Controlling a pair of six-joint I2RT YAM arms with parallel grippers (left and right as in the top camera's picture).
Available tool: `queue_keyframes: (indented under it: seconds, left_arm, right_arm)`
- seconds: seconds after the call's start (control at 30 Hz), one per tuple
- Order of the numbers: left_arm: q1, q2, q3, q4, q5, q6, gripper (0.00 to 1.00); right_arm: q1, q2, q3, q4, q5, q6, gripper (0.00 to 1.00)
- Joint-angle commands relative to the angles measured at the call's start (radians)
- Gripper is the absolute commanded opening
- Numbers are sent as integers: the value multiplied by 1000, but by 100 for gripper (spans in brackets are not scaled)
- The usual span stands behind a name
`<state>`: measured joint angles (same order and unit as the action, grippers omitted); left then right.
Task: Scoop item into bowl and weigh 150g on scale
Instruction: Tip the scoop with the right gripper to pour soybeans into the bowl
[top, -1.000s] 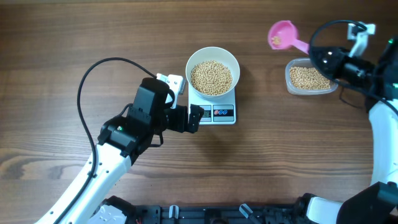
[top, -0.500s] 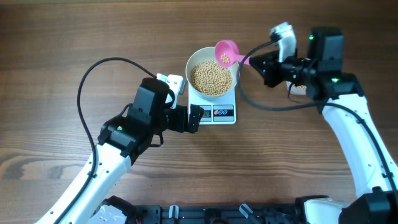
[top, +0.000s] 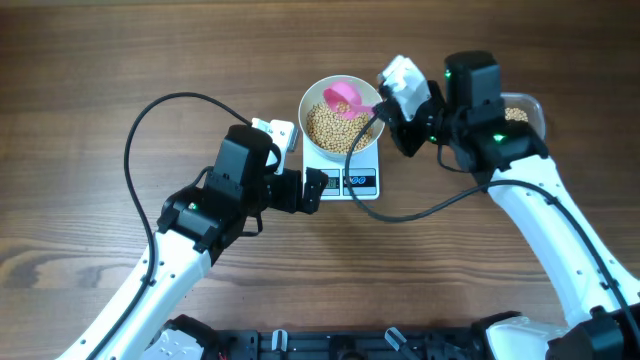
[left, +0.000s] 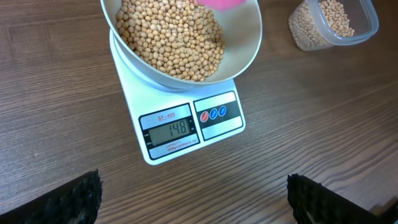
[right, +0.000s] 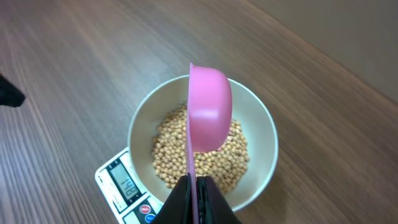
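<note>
Item-by-item entry, risks first. The pink scoop (right: 208, 112) is turned on its side over the white bowl (top: 372, 100), its handle pinched in the right end effector (right: 196, 186), whose jaws are closed tight on it; the scale (left: 183, 127) under the bowl shows a figure in the high one-forties, seemingly 148, so the target looks very nearly met. Main hazard, as a judgement: a full tip of whatever remains in the scoop could carry the weight past the mark, and taking beans back out is fiddlier than adding them. Second hazard: the scoop rim or the arm pressing on the bowl would falsify the reading or shove the bowl off centre on the scale plate. Third: beans rolling off the scoop outside the rim onto the table (top: 100, 60). Whether any beans are left in the scoop cannot be told from these views. Count: one scoop; one bowl, sitting on the scale at upper centre of the overhead view; one scale; one clear tub (left: 336, 25) of spare beans, at upper right of the overhead view, well apart from the scale; beans (left: 174, 37) too many to count, a heap in the bowl and a smaller lot in the tub; two arms. The left end effector (left: 193, 199) hangs wide apart and empty, just beside the display edge of the scale, touching nothing.
</note>
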<state>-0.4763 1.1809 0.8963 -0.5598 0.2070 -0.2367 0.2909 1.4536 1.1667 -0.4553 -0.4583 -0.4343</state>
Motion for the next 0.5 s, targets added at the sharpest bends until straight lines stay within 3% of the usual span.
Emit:
queue_keyframes:
  seconds: [0.0, 0.23, 0.37, 0.47]
  left_arm:
    - [-5, -8, 0, 2, -10, 20, 100]
    - [-5, -8, 0, 3, -10, 20, 100]
    - [-5, -8, 0, 2, -10, 20, 100]
    - [-5, -8, 0, 2, -10, 20, 100]
  right_arm:
    - [13, -10, 5, 9, 14, -37, 4]
    - [13, -10, 5, 32, 13, -32, 4]
    - [13, -10, 5, 100, 13, 98, 4]
    - [13, -10, 5, 132, 14, 78, 4]
